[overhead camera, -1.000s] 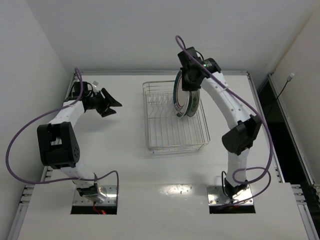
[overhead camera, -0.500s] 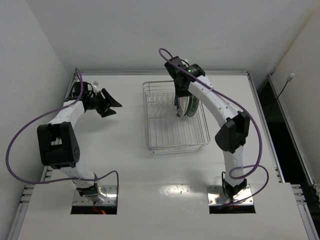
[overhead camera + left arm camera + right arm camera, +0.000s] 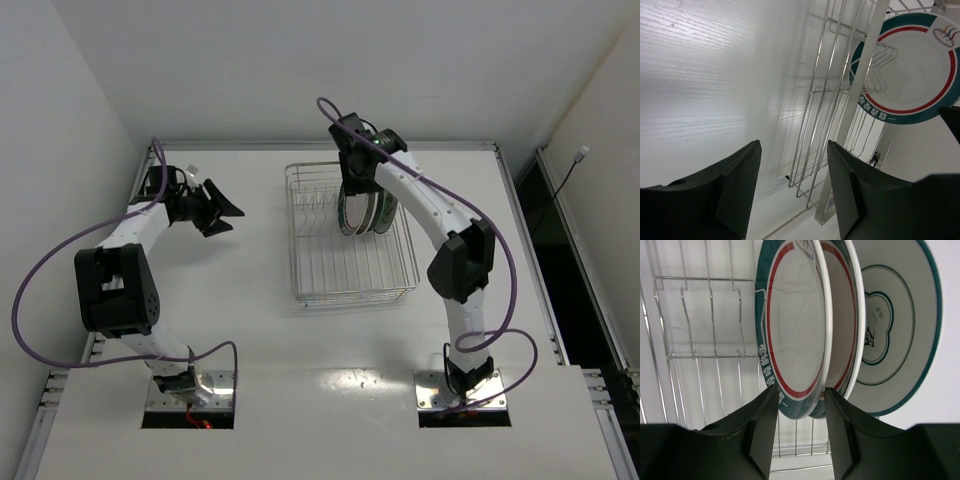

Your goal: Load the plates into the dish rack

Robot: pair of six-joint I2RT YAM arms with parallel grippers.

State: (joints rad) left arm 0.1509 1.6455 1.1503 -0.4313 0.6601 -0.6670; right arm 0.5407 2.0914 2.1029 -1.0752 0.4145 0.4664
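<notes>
Over the far right corner of the silver wire dish rack [image 3: 340, 275], your right jaws [image 3: 801, 392] straddle the top rim of the white round plate with the dark green rim and red ring [image 3: 795, 330]. They stand parted wider than that rim, so I read it as not pinched. The plate stands on edge in the dividers with its face square to the jaws' closing line. A matching green-rimmed plate [image 3: 839, 315] sits just behind it, then a white plate with a thin teal edge [image 3: 890, 320]. The rim lies straight ahead between the fingers, so my call is to back out along the plate's own plane; any sideways drift would tip the row. Your left jaws [image 3: 792, 147] are open and empty over the white worktop [image 3: 250, 340], well left of the rack. The right arm is the nearer one.
</notes>
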